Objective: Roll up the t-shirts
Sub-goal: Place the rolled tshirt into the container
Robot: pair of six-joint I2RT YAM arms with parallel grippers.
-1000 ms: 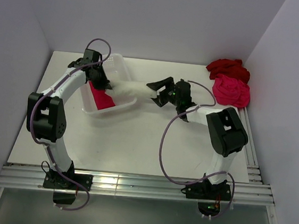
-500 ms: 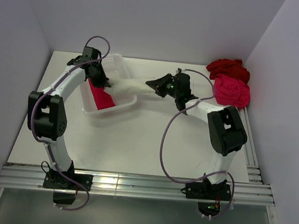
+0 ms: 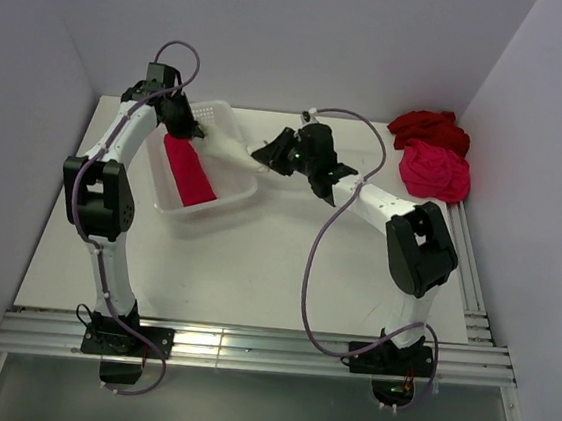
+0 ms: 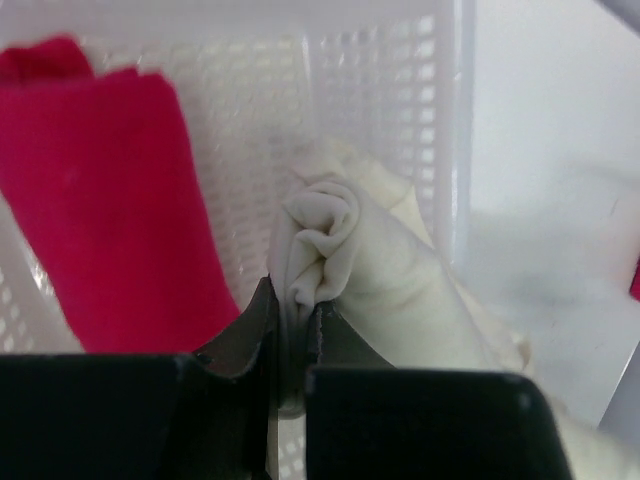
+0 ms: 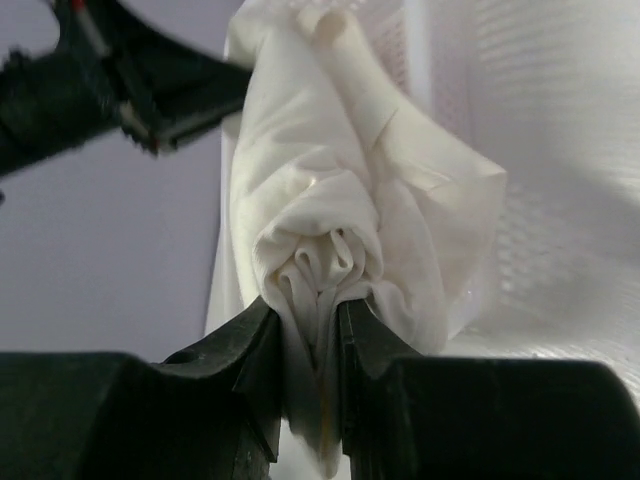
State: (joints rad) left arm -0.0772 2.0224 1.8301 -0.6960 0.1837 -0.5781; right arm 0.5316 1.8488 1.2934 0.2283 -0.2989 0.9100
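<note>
cream-white t-shirt [image 3: 229, 147] plain, no print; pink-red t-shirt roll [image 3: 190, 169] plain; dark red t-shirt [image 3: 428, 129]; hot pink t-shirt [image 3: 434, 171]; basket [image 4: 370, 90] white, fine mesh-hole pattern; bench [image 3: 256, 258] white; left pincer [image 4: 290, 345] and right pincer [image 5: 312, 350] black; arms [image 3: 133, 140] white with black joints; cables [image 3: 308, 259] purple

Lab test cell (bare walls [image 3: 279, 39]): white table [image 3: 255, 268] on aluminium rails [image 3: 246, 353].

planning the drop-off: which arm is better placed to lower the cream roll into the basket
Probably left: the left tool pinches the cream roll over the basket, beside the pink-red roll. The right tool grips the other end out by the rim.
</note>
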